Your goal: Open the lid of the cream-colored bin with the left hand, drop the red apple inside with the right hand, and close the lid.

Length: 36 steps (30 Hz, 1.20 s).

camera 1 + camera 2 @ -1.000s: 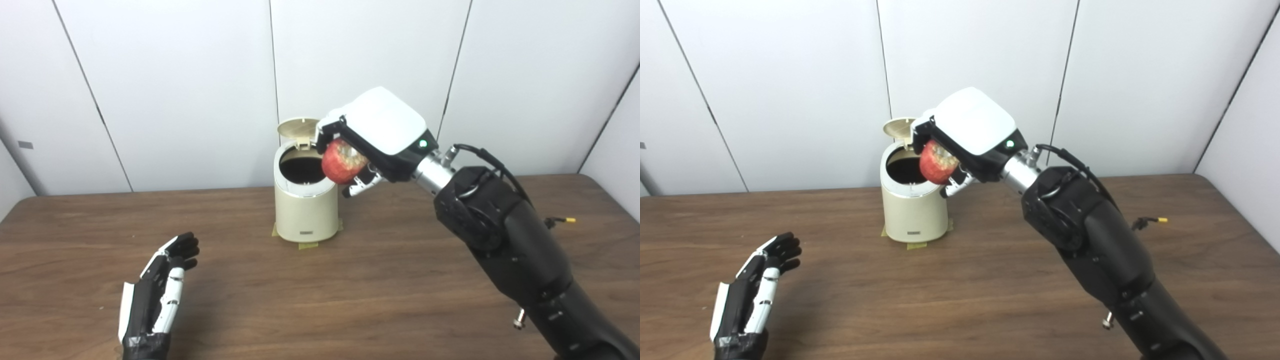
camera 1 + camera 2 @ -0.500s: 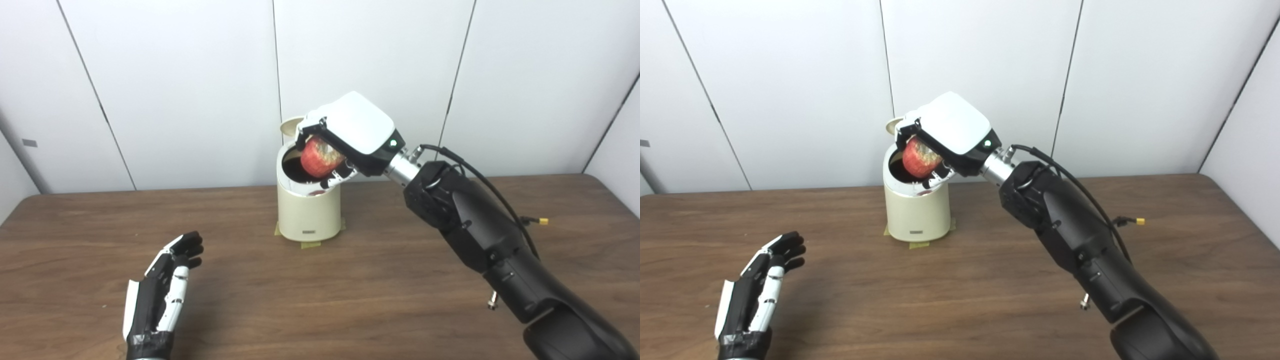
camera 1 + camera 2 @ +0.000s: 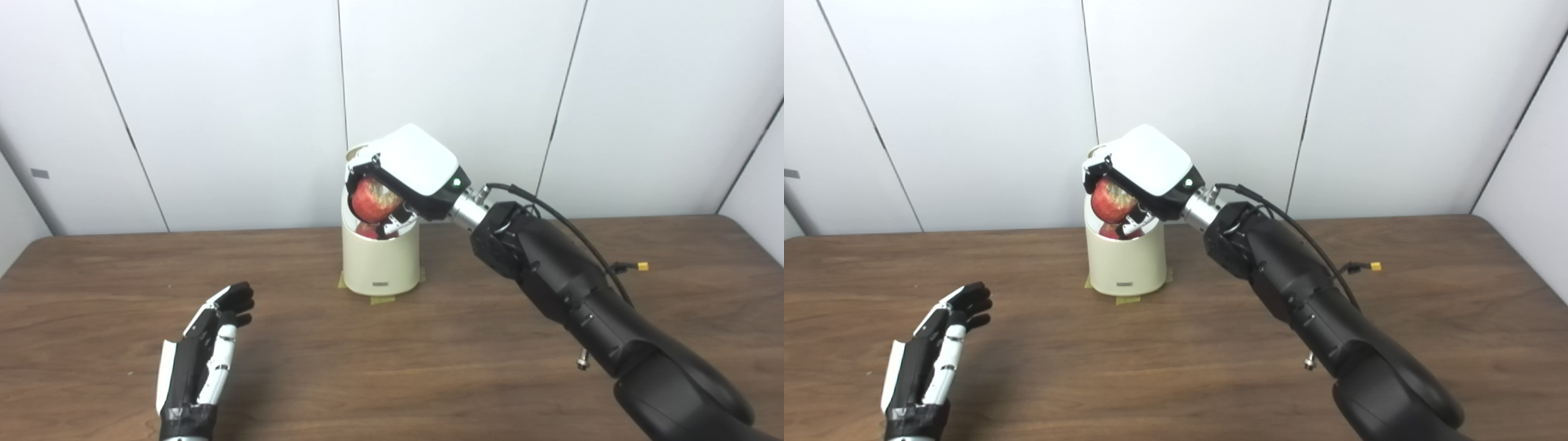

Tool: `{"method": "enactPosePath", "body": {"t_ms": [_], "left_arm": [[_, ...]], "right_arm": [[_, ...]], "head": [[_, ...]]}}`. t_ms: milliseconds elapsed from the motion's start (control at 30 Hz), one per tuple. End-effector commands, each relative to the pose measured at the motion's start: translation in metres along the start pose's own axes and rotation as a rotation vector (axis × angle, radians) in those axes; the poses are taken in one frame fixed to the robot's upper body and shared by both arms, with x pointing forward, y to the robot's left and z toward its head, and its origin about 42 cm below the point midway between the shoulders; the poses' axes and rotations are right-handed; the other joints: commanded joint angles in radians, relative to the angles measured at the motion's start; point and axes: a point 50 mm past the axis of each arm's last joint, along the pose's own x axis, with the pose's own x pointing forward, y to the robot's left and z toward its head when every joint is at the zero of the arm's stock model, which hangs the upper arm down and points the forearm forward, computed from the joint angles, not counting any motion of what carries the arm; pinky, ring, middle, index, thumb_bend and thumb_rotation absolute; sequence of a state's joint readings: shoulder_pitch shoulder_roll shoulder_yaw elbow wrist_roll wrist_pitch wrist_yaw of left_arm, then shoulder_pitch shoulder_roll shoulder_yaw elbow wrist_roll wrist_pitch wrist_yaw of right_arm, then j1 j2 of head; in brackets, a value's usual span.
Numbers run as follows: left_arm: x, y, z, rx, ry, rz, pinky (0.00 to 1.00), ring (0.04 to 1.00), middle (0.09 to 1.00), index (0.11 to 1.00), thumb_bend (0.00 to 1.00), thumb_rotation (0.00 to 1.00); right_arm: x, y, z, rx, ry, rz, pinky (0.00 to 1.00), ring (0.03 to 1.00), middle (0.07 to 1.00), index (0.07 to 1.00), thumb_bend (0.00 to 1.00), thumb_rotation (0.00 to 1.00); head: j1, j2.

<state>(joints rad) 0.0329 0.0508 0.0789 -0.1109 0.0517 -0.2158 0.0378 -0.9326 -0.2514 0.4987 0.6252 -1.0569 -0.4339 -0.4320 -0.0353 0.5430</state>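
Note:
The cream-colored bin (image 3: 381, 263) stands at the back middle of the wooden table, its lid (image 3: 353, 152) tipped up behind and mostly hidden by my right hand. My right hand (image 3: 411, 168) is shut on the red apple (image 3: 373, 200) and holds it right over the bin's open mouth, the apple's underside level with the rim. Red shows mirrored in the shiny rim below it. My left hand (image 3: 203, 358) rests open near the table's front left, far from the bin, holding nothing.
Yellow tape (image 3: 381, 299) marks the table under the bin's base. A loose cable with a yellow plug (image 3: 640, 266) hangs off the right arm over the table. White wall panels stand close behind the bin.
My right hand has carried the apple leftward and down, from beside the bin's right rim to directly over its mouth. The left hand has stayed where it was. The camera has shifted slightly.

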Motion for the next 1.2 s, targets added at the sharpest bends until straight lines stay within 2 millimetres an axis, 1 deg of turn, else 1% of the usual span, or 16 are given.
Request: {"method": "enactPosePath", "body": {"t_ms": [0,333,400,467,567,733,800,867,900,933,967,1033,1167], "left_arm": [[0.001,-0.005,0.006,0.011,-0.053,-0.008,0.75,0.791,0.802,0.789,0.19,0.7],[0.001,-0.005,0.006,0.0,-0.05,-0.006,0.76,0.793,0.8,0.786,0.18,0.7],[0.001,-0.005,0.007,0.005,-0.049,-0.007,0.77,0.795,0.802,0.787,0.19,0.7],[0.001,-0.004,0.007,0.008,-0.047,-0.007,0.77,0.795,0.803,0.789,0.19,0.71],[0.001,-0.004,0.007,0.012,-0.049,-0.007,0.76,0.789,0.799,0.786,0.19,0.71],[0.001,-0.003,0.006,0.011,-0.043,-0.009,0.76,0.79,0.798,0.786,0.2,0.71],[0.001,-0.002,0.006,0.013,-0.044,-0.011,0.76,0.791,0.8,0.788,0.2,0.73],[0.001,-0.002,0.006,0.013,-0.045,-0.011,0.76,0.791,0.801,0.791,0.19,0.73],[0.001,-0.002,0.006,0.011,-0.045,-0.011,0.76,0.791,0.8,0.789,0.19,0.73],[0.001,-0.002,0.006,0.007,-0.045,-0.01,0.76,0.791,0.8,0.789,0.19,0.72],[0.001,-0.002,0.006,0.005,-0.047,-0.011,0.76,0.792,0.801,0.789,0.19,0.72],[0.001,-0.002,0.006,-0.002,-0.046,-0.011,0.76,0.791,0.8,0.788,0.19,0.7],[0.001,-0.002,0.007,0.008,-0.045,-0.012,0.76,0.79,0.798,0.786,0.2,0.69]], "right_arm": [[0.026,-0.027,-0.006,-0.042,-0.035,-0.1,0.37,0.469,0.541,0.433,0.5,0.0],[0.022,-0.023,-0.008,-0.079,0.001,-0.091,0.37,0.481,0.532,0.43,0.5,0.0],[0.021,-0.024,-0.007,-0.114,0.022,-0.087,0.39,0.501,0.541,0.44,0.5,0.0],[0.019,-0.024,-0.007,-0.144,0.043,-0.084,0.37,0.5,0.549,0.45,0.5,0.0],[0.017,-0.025,-0.006,-0.191,0.07,-0.083,0.34,0.495,0.587,0.485,0.49,0.0],[0.015,-0.028,-0.006,-0.233,0.094,-0.063,0.36,0.509,0.649,0.522,0.48,0.0],[0.014,-0.03,-0.005,-0.24,0.095,-0.053,0.42,0.572,0.669,0.498,0.48,0.0],[0.014,-0.032,-0.005,-0.239,0.093,-0.048,0.43,0.59,0.676,0.493,0.48,0.0],[0.014,-0.032,-0.005,-0.233,0.095,-0.045,0.45,0.599,0.679,0.551,0.72,0.0],[0.014,-0.033,-0.005,-0.229,0.095,-0.042,0.46,0.605,0.684,0.584,0.84,0.0],[0.013,-0.033,-0.005,-0.226,0.096,-0.042,0.47,0.61,0.688,0.606,0.94,0.0],[0.013,-0.034,-0.005,-0.221,0.096,-0.044,0.47,0.612,0.693,0.622,0.99,0.0],[0.011,-0.032,-0.004,-0.213,0.094,-0.052,0.47,0.609,0.691,0.622,1.0,0.03]], "head": [[-0.001,0.001],[-0.004,0.005],[-0.006,0.006],[-0.007,0.006],[-0.009,0.007],[-0.013,0.008],[-0.014,0.008],[-0.015,0.008],[-0.015,0.008],[-0.014,0.008],[-0.012,0.009],[-0.012,0.008],[-0.011,0.008]]}}
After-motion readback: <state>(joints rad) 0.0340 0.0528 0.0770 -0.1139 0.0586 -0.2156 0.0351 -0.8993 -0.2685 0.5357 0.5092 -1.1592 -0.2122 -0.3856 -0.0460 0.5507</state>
